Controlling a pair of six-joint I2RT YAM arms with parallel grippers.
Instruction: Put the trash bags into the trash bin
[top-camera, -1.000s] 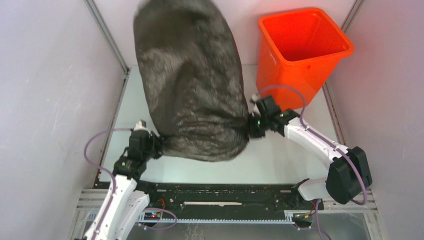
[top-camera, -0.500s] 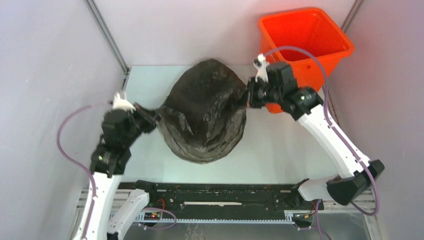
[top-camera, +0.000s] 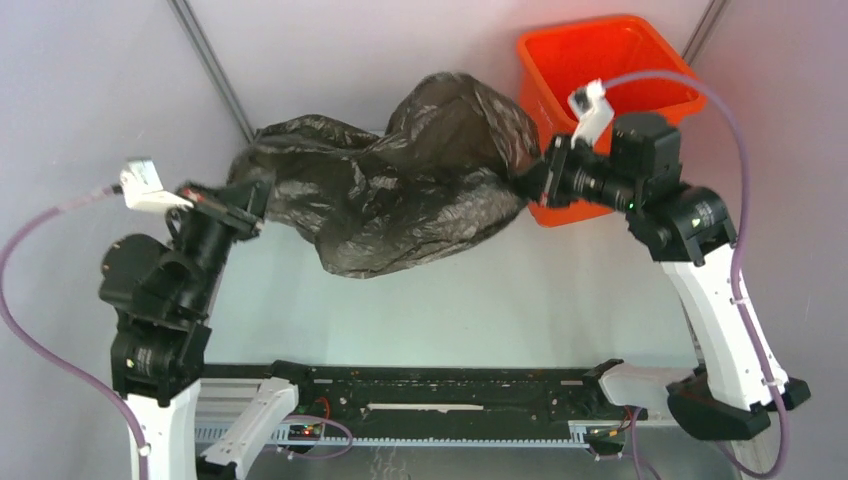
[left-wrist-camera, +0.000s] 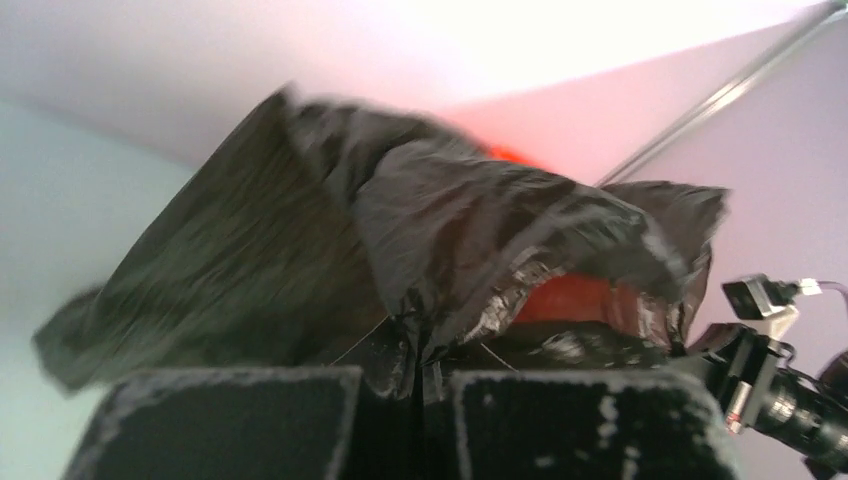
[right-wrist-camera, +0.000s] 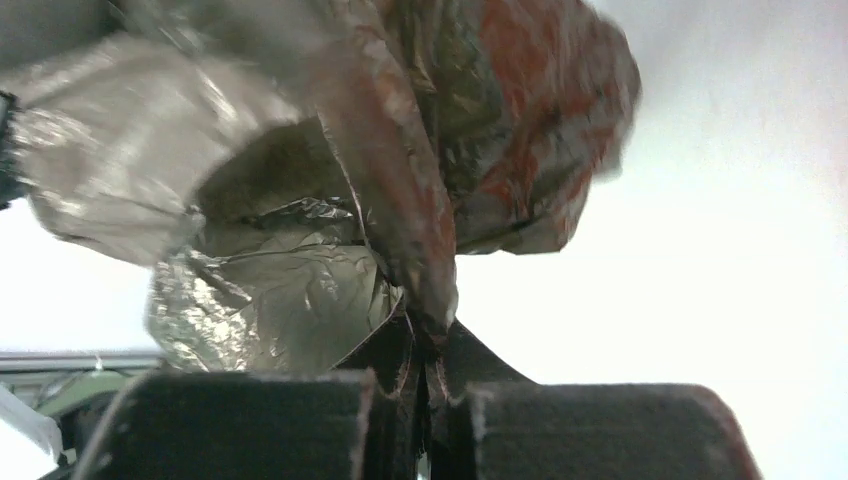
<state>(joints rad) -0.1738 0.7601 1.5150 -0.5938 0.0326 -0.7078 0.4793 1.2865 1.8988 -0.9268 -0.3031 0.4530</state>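
Note:
A crinkled black trash bag (top-camera: 400, 195) hangs in the air, stretched between both arms above the table. My left gripper (top-camera: 250, 200) is shut on the bag's left edge; in the left wrist view the film (left-wrist-camera: 330, 270) is pinched between the closed jaws of that gripper (left-wrist-camera: 418, 370). My right gripper (top-camera: 535, 180) is shut on the bag's right edge, right in front of the orange trash bin (top-camera: 640, 50). The right wrist view shows the bag (right-wrist-camera: 330, 200) bunched into the closed jaws of the right gripper (right-wrist-camera: 428, 385). The bin stands upright at the back right, with its near left corner partly covered by the right gripper.
White walls enclose the workspace, with metal frame posts (top-camera: 215, 75) at the back corners. The pale table (top-camera: 520, 300) lies below the bag. A black rail (top-camera: 440, 385) runs along the near edge between the arm bases.
Both arms have risen, lifting the bag higher and stretching it sideways. The right gripper has moved almost straight up; the bag collapsed from its tall billowed shape.

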